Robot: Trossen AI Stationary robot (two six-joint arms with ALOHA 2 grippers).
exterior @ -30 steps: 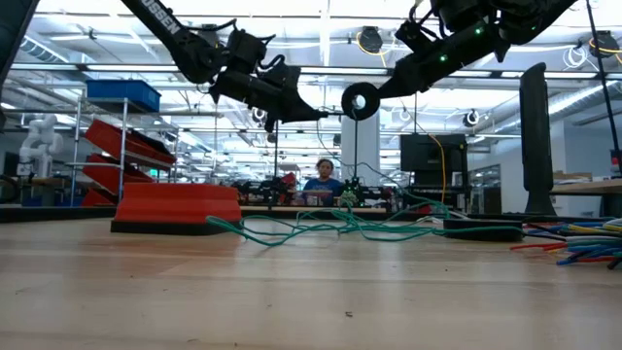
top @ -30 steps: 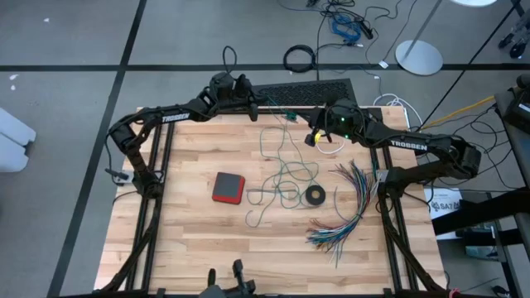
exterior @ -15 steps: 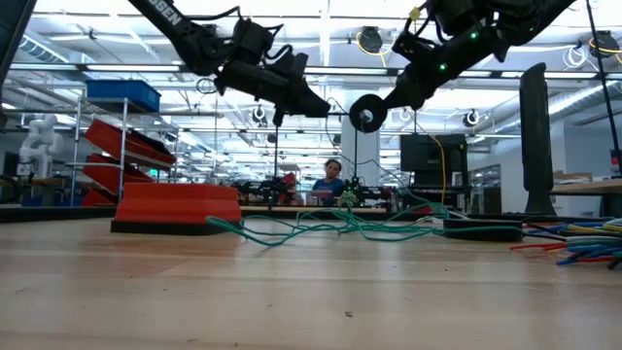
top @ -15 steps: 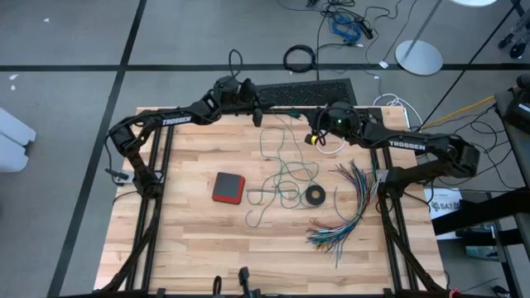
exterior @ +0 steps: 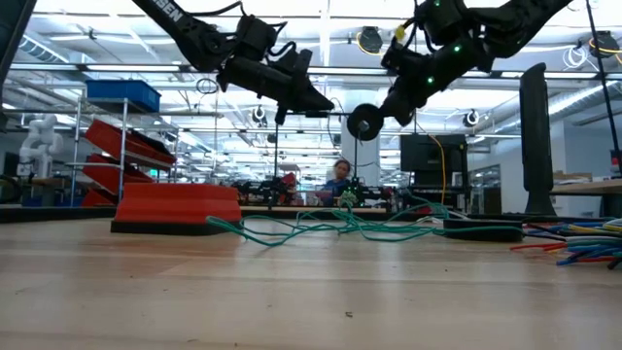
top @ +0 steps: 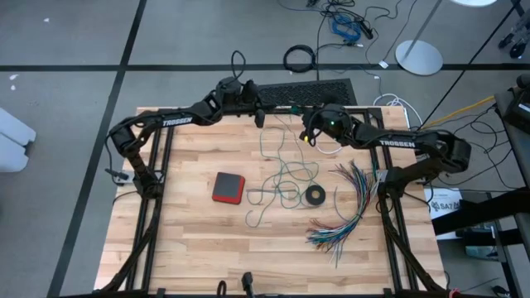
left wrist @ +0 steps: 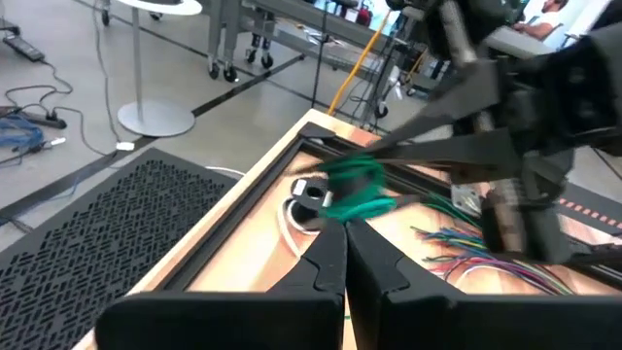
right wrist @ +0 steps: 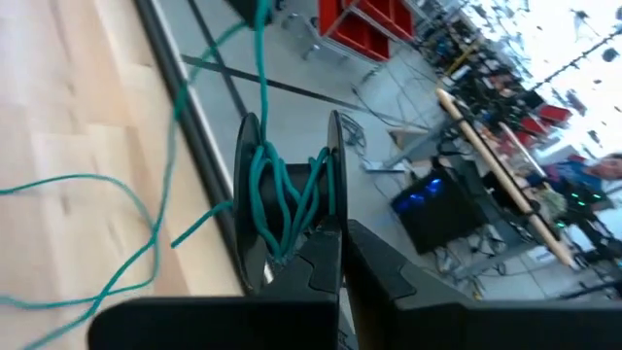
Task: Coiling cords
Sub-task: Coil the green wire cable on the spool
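At the table's twelve o'clock edge, the right gripper point(right wrist: 326, 255) clamps a spool point(right wrist: 290, 190) wound with light, limp teal cord point(top: 286, 175), best pinched near its taut end, while the left gripper point(left wrist: 344, 255) pinches it.

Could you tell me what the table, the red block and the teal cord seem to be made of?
Table: pale wood, visibly jointed strips with grain, matte.
Red block: probably plastic, smooth, with a dark edge.
Teal cord: thin and limp, likely plastic-coated, lying in loose loops.
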